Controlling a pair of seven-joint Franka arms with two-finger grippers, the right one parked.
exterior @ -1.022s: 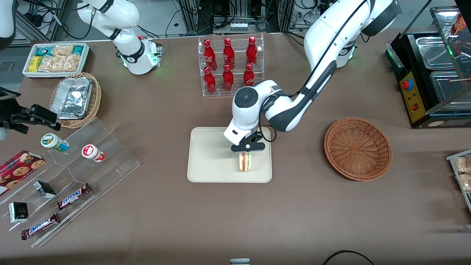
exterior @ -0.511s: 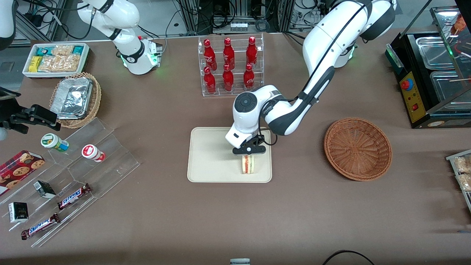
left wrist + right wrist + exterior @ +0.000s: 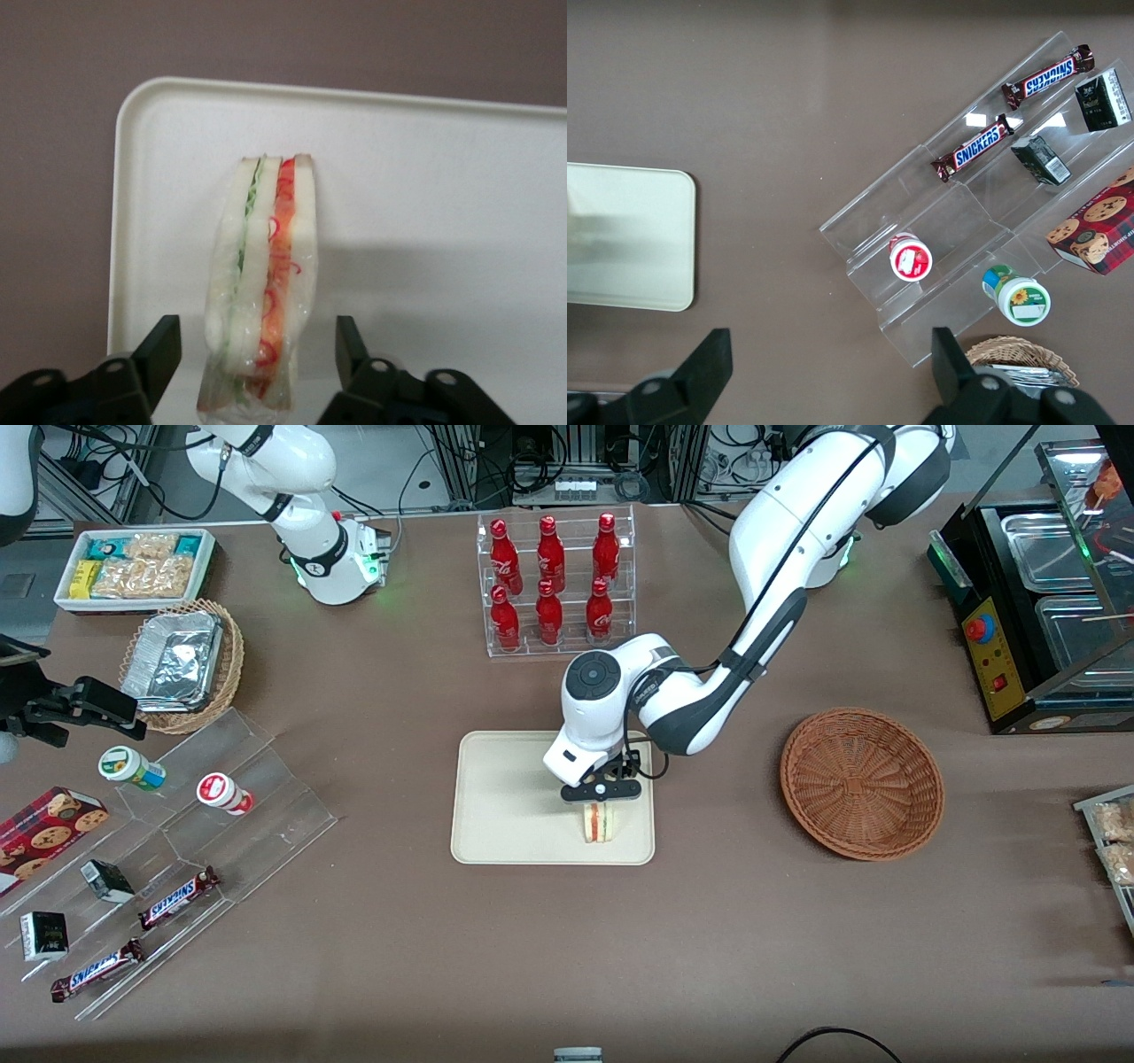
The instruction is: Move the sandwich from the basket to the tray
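Note:
The sandwich [image 3: 599, 824] [image 3: 266, 274], a plastic-wrapped white wedge with red and green filling, stands on its edge on the cream tray [image 3: 505, 806] [image 3: 425, 177], close to the rim nearest the front camera. My left gripper [image 3: 601, 790] [image 3: 256, 341] hovers right over it, open. Its black fingers [image 3: 164, 347] flank the sandwich, with a gap on each side. The reddish-brown wicker basket [image 3: 861, 782] sits empty beside the tray, toward the working arm's end of the table.
A clear rack of red bottles [image 3: 551, 584] stands farther from the front camera than the tray. Toward the parked arm's end are an acrylic snack stand [image 3: 177, 850], a tan basket of foil trays [image 3: 182, 664] and a white snack bin [image 3: 135, 567]. A black appliance [image 3: 1045, 602] occupies the working arm's end.
Gripper and sandwich shifted slightly toward the working arm's end. The sandwich now rests lower, on the tray.

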